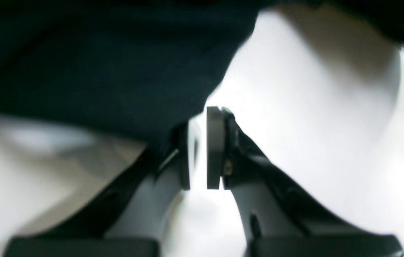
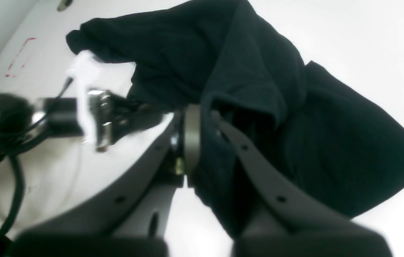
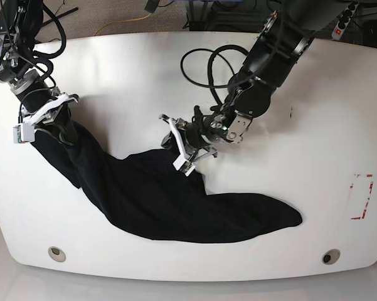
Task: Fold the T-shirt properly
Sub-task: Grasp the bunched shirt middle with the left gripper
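Sprawling black T-shirt [image 3: 175, 200] lies rumpled, one end lifted.

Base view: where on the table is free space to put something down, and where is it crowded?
The table is bare along the far edge between the two arms, and on the side between the T-shirt tip and the red tape mark. Crowded: the middle, where the left end effector meets the cloth, and the right end effector corner.
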Robot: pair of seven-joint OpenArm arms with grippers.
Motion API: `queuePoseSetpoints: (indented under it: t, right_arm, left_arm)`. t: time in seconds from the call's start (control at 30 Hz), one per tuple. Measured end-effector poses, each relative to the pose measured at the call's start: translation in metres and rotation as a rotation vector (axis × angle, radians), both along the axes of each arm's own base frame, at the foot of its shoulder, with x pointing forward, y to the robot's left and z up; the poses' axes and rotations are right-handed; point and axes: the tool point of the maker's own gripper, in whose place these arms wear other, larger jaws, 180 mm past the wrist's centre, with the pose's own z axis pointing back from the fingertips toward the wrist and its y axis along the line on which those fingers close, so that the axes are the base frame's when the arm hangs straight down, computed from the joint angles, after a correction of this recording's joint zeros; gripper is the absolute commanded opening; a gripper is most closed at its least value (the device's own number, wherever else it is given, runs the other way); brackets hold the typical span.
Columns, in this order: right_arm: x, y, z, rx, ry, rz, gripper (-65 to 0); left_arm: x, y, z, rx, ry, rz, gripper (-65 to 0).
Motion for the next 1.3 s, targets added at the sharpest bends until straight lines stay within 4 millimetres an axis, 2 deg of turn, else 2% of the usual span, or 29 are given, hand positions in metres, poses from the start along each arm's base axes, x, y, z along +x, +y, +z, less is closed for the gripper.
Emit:
queuePoseSetpoints:
  t: [0.1, 0.2, 0.3, 0.4, 0.53, 0.6, 0.73, 0.8, 0.87, 0.97, 1.1, 1.2, 1.3]
  right_arm:
    - [0.000, 0.000, 0.000, 0.000, 0.000, 0.000, -65.0]
    - [0.001, 0.000, 0.001, -0.001, -0.003, 0.000, -65.0]
    - [0.001, 0.000, 0.001, 0.000, -0.003, 0.000, -65.0]
    - [0.001, 0.000, 0.001, -0.001, -0.002, -0.001, -65.0]
    - [0.000, 0.000, 0.000, 0.000, -0.001, 0.000, -65.0]
    - [0.000, 0.000, 0.001, 0.000, -0.001, 0.000, -65.0]
    - [0.000, 0.001, 0.000, 0.004, -0.001, -0.001, -65.0]
    - [0.001, 0.003, 0.000, 0.020, -0.007, -0.008, -65.0]
    - [-0.001, 0.004, -0.003, 0.023, 0.004, -0.007, -65.0]
    - [-0.001, 0.004, -0.003, 0.025, 0.002, -0.009, -65.0]
    - [-0.001, 0.004, -0.003, 0.025, 0.003, -0.008, -65.0]
    - [-0.001, 0.004, -0.003, 0.026, 0.002, -0.009, -65.0]
    - [-0.001, 0.004, -0.003, 0.025, 0.002, -0.009, -65.0]
  left_arm:
    - [-0.018, 0.032, -0.009, 0.057, -0.005, -0.008, -61.1]
    - [-0.031, 0.055, -0.005, 0.089, -0.031, -0.016, -61.0]
    - [-0.044, 0.069, 0.007, 0.088, -0.077, -0.037, -60.7]
    - [-0.063, 0.087, 0.008, 0.114, -0.091, -0.059, -60.6]
    - [-0.072, 0.101, 0.011, 0.131, -0.099, -0.052, -60.1]
    - [-0.068, 0.104, 0.015, 0.107, -0.088, -0.026, -55.1]
    - [-0.057, 0.096, 0.028, -0.014, -0.058, 0.021, -36.5]
    - [-0.047, 0.094, 0.030, -0.047, -0.038, 0.052, -30.1]
    - [-0.033, 0.091, 0.033, -0.076, -0.030, 0.089, -29.9]
    - [-0.023, 0.083, 0.033, -0.124, -0.009, 0.122, -29.7]
    - [-0.015, 0.068, 0.019, -0.130, 0.048, 0.146, -29.3]
    - [0.005, 0.072, 0.009, -0.103, 0.105, 0.273, -29.2]
    - [0.021, 0.070, 0.009, -0.104, 0.117, 0.322, -29.2]
